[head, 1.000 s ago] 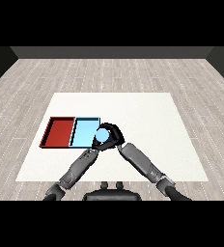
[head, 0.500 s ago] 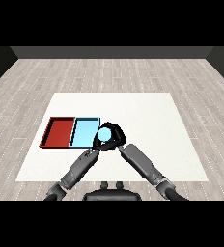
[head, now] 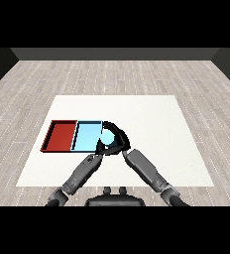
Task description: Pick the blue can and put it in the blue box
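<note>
One blue can (head: 106, 136), gripped in the curled right robot hand (head: 118, 140), has edged slightly right by the blue box (head: 87, 136) rim; release looks close. Left robot hand (head: 99, 151): just beneath the right one.

Both hands crowd the right edge of the light blue tray (head: 86, 136): the right hand (head: 118, 139) curls round the blue can (head: 107, 136) there, with the left hand (head: 100, 150) just beneath it. The red tray (head: 61, 136) adjoins on the left. The table (head: 151, 119) lies open toward its far edge and right side.
</note>
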Robot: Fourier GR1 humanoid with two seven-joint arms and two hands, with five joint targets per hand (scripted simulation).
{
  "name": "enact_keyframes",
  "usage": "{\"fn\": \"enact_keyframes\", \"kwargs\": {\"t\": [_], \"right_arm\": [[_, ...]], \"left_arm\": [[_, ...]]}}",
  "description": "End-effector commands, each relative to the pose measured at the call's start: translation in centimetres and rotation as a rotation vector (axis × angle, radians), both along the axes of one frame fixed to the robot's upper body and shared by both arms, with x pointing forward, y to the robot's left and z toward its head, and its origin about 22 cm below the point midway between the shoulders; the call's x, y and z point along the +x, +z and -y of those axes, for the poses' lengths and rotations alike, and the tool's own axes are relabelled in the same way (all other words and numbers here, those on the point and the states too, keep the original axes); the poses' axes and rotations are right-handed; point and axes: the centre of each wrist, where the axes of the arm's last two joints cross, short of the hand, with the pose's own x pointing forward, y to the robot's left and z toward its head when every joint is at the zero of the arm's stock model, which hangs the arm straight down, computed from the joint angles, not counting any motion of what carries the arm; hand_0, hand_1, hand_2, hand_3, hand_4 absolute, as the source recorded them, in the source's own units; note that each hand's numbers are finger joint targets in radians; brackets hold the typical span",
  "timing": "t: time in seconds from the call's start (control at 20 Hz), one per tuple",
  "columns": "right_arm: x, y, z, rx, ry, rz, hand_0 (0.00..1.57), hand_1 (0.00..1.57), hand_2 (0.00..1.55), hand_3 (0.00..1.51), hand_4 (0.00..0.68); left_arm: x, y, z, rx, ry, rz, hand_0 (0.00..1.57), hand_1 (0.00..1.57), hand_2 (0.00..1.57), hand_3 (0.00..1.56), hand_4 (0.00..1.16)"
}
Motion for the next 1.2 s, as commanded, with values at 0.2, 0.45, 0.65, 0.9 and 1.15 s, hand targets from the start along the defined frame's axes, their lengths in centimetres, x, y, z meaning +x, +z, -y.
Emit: {"fn": "enact_keyframes", "kwargs": {"t": [0.2, 0.45, 0.65, 0.9, 1.15], "right_arm": [[1.6, 0.4, 0.0, 0.020, 0.002, -0.045, 0.00, 0.00, 0.00, 0.00, 0.000], [0.6, 2.5, 2.7, 0.047, -0.008, -0.002, 0.00, 0.00, 0.00, 0.00, 0.000], [0.1, 1.7, 4.7, 0.068, -0.033, -0.012, 0.00, 0.00, 0.00, 0.00, 0.000], [-2.4, 1.7, 9.9, 0.094, -0.115, 0.044, 0.00, 0.00, 0.00, 0.00, 0.000], [-4.6, 4.1, 13.7, 0.197, -0.210, 0.078, 0.00, 0.00, 0.00, 0.00, 0.000]], "left_arm": [[0.4, 0.4, 0.8, 0.026, 0.022, 0.022, 1.57, 1.57, 1.57, 1.50, 1.14], [1.7, 0.2, -1.2, 0.051, 0.032, 0.023, 1.57, 1.57, 1.57, 1.51, 1.13], [-0.2, 0.0, -0.1, 0.041, 0.044, 0.025, 1.57, 1.57, 1.57, 1.50, 1.13], [1.8, -0.1, -2.3, 0.089, 0.057, 0.028, 1.57, 1.57, 1.57, 1.49, 1.13], [2.7, -1.2, -5.7, 0.142, 0.093, 0.023, 1.57, 1.57, 1.57, 1.49, 1.12]]}}
